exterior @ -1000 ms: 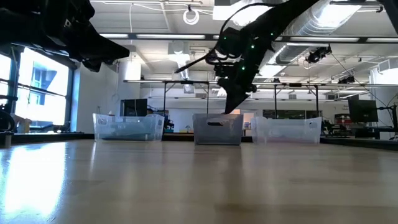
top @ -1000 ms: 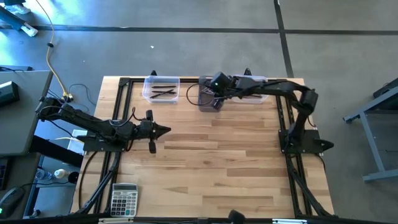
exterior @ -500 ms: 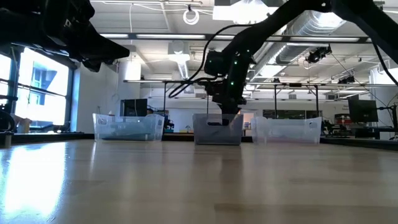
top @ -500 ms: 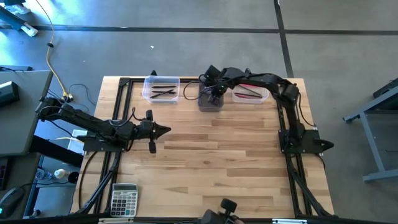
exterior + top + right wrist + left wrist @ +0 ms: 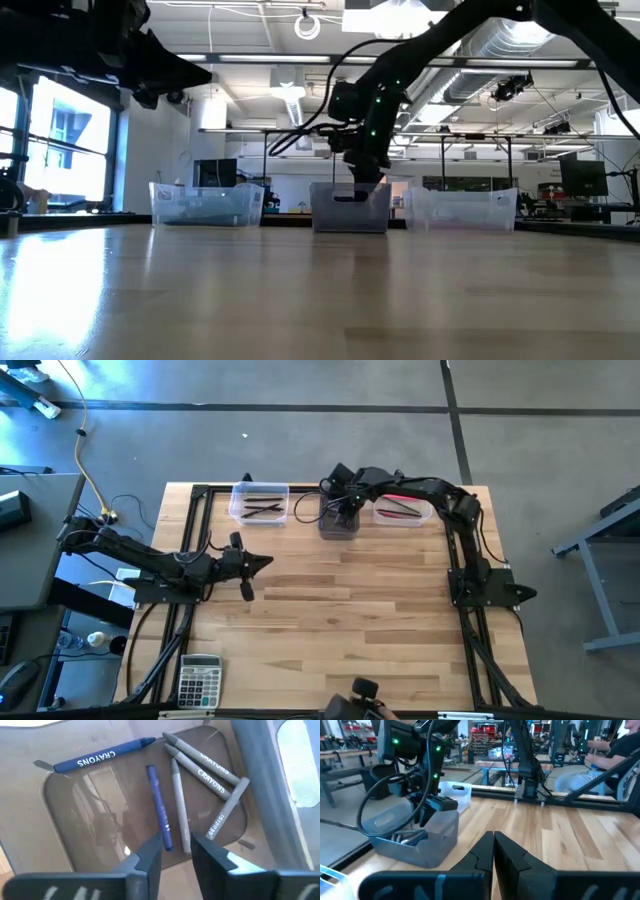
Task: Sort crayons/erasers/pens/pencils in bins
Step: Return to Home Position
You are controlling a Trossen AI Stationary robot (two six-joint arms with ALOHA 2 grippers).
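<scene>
My right gripper (image 5: 345,510) hangs open over the dark smoky bin (image 5: 338,526) at the table's far middle, pointing down into it (image 5: 368,180). Its wrist view shows the fingers (image 5: 175,855) apart and empty above the bin's floor (image 5: 100,820). There lie two blue crayons (image 5: 100,756) (image 5: 160,820) and several grey ones (image 5: 205,775). A clear bin (image 5: 260,502) with dark sticks stands to its left, and a clear bin (image 5: 403,510) with red sticks to its right. My left gripper (image 5: 262,564) waits shut over the table's left part (image 5: 493,842).
A grey calculator (image 5: 199,680) lies at the table's near left corner. A black frame rail (image 5: 200,560) runs along the table's sides. The three bins stand in a row along the far edge (image 5: 350,210). Bare wood (image 5: 340,630) spreads across the middle and near part.
My right gripper has shifted a little toward the table's left edge over the dark bin. It has tipped from a slant to pointing straight down into the bin, then stayed there.
</scene>
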